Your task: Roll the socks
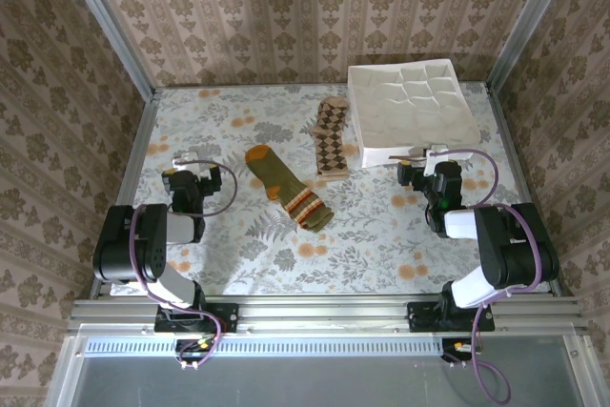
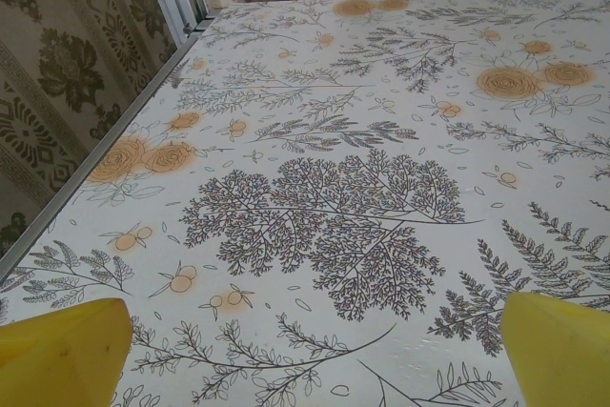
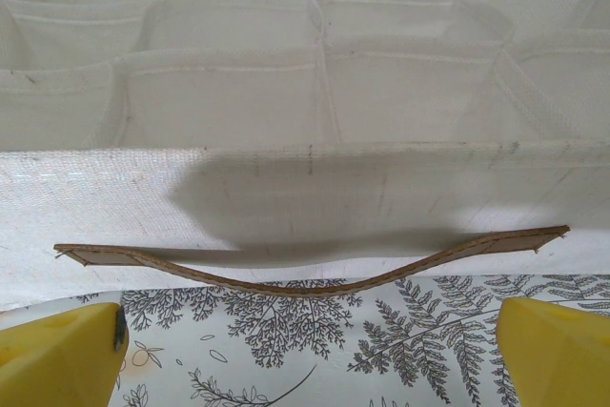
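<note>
The socks (image 1: pixel 305 205) lie flat and unrolled on the floral-printed tablecloth (image 1: pixel 381 245), white with grey ferns and orange blossoms, which covers the whole table between patterned wallpaper walls. At the far right of it sits a white fabric organiser tray (image 1: pixel 412 107) divided into many soft compartments, tilted slightly so its near left corner points toward the middle of the table.

The right gripper (image 1: pixel 427 161) hovers just in front of the tray's near wall. In the right wrist view the right gripper (image 3: pixel 305 355) has its yellow fingers (image 3: pixel 57 355) spread wide apart with nothing between them. The left gripper (image 1: pixel 191 164) is over bare cloth at the left side of the table. In the left wrist view the left gripper (image 2: pixel 310 359) has its yellow fingers (image 2: pixel 62 350) equally wide apart and empty.

The olive-green sock with orange, cream and red stripes (image 1: pixel 286 185) lies diagonally near the table's centre, its orange end toward the far left and its striped end nearer the arms. The brown-and-cream argyle sock (image 1: pixel 332 140) lies lengthwise, far to near, just beside the tray's left edge; whether they touch is unclear. The two socks are apart from each other.

A thin brown strap handle (image 3: pixel 305 285) sags along the tray's near wall.
</note>
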